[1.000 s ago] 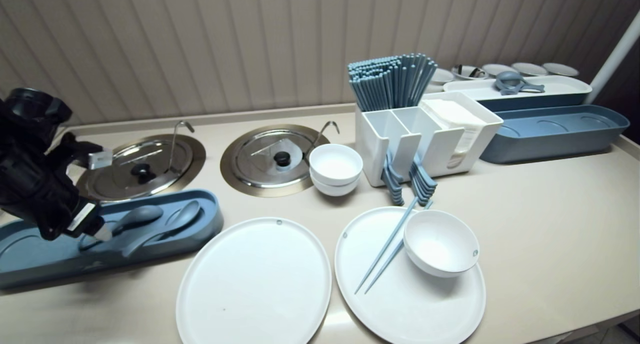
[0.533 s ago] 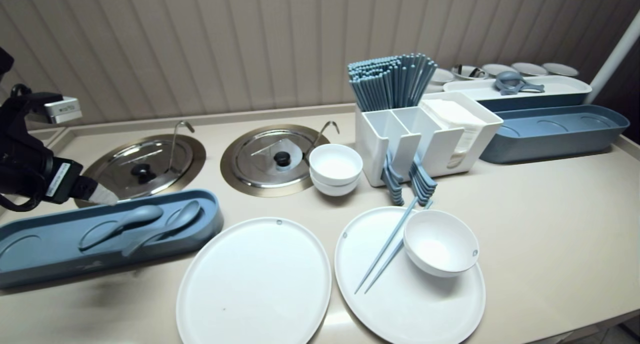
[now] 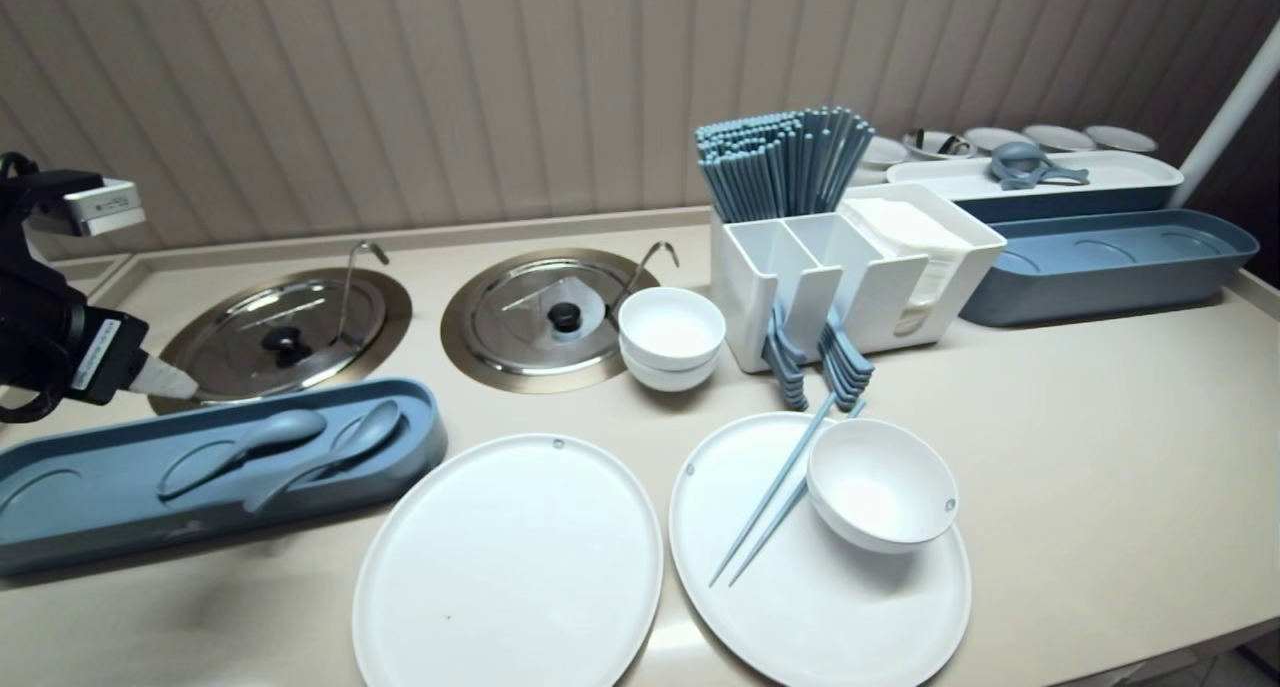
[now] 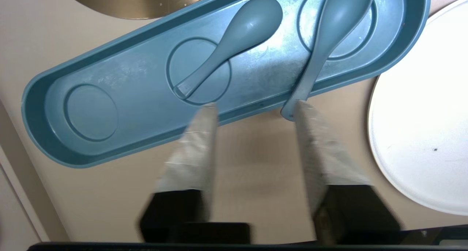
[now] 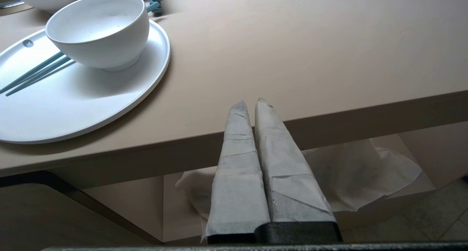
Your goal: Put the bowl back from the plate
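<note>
- Lifted clear of the blue serving tray (image 3: 60,527) where it was reaching a second ago, the left pincer (image 4: 255,108) now hangs at the far left of the table (image 3: 1100,467), level with the steel pot lid (image 3: 285,332) in the head view.
- Its two taped fingers stand apart with nothing between them: an empty, parted pincer. The wrist view has it looking straight down on the tray's near rim.
- Two blue-grey soup spoons lie side by side in the tray, both free of any grip.
- The left soup spoon (image 4: 234,39) rests wholly inside, its handle tip on the middle round recess.
- The right soup spoon (image 4: 321,50) has its bowl on the end recess and its handle poking out over the near rim, right at one fingertip. That overhang looks like the easiest place to take hold.
- Just beside the tray's end lies an empty white oval plate (image 3: 510,567). Its twin (image 3: 850,617) already carries a white bowl (image 3: 880,482) and a pair of blue chopsticks (image 3: 770,497), so the empty plate reads as a place setting yet to be laid.
- The right pincer (image 5: 250,103) is parked just past the table's front edge, above table height, fingers pressed together and holding nothing.
</note>
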{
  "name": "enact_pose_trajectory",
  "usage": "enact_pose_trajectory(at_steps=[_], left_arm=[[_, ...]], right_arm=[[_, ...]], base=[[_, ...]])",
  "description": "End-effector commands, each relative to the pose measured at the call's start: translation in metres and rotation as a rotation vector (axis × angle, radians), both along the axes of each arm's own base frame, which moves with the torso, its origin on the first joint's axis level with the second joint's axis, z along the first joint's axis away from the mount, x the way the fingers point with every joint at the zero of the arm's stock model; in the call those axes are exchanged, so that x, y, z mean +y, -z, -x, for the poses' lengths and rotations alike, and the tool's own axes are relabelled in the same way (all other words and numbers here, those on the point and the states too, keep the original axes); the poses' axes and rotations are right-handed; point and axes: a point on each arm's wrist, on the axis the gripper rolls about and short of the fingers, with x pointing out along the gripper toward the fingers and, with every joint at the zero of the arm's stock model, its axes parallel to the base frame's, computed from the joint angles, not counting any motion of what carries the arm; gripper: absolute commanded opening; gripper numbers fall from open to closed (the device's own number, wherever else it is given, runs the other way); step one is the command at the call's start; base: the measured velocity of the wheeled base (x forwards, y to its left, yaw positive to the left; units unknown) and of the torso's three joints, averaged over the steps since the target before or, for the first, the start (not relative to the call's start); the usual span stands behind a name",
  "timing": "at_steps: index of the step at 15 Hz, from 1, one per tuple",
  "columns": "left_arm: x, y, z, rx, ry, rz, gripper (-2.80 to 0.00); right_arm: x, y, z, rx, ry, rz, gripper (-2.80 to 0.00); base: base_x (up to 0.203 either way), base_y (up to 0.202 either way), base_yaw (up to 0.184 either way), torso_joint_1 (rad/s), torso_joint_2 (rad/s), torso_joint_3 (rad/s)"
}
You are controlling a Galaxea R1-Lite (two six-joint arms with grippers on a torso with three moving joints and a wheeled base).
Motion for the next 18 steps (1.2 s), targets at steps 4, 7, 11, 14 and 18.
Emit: enact_pose_trajectory(at_steps=[4,7,11,14,18], left_arm=[[-0.0024,0.0015,-0.0007,0.003,0.036,0.041,-2.80],[-0.0029,0.0021,-0.0012,0.002,0.051,0.060,-2.80],[-0.0024,0.0053,-0.0048,0.016,0.050,0.061,-2.80],[-0.0024,0.0053,-0.0048,0.016,0.050,0.061,-2.80],[-0.0024,0.0046,-0.0044,0.013,0.050,0.060,-2.80]], right_arm=[[0.0000,0.0000,0.0000,-0.001,-0.001,0.000,-2.80],[0.0000,0.0000,0.0000,-0.001,0.000,0.000,-2.80],[0.0000,0.0000,0.0000,-0.001,-0.002,0.000,-2.80],[0.0000,0.0000,0.0000,-0.001,-0.001,0.000,-2.80],[0.0000,0.0000,0.0000,-0.001,-0.001,0.000,-2.80]], base=[[0.000,0.000,0.000,0.000,0.00,0.000],[0.000,0.000,0.000,0.000,0.00,0.000],[0.000,0.000,0.000,0.000,0.00,0.000],[0.000,0.000,0.000,0.000,0.00,0.000],[0.002,-0.130,0.003,0.004,0.00,0.003]])
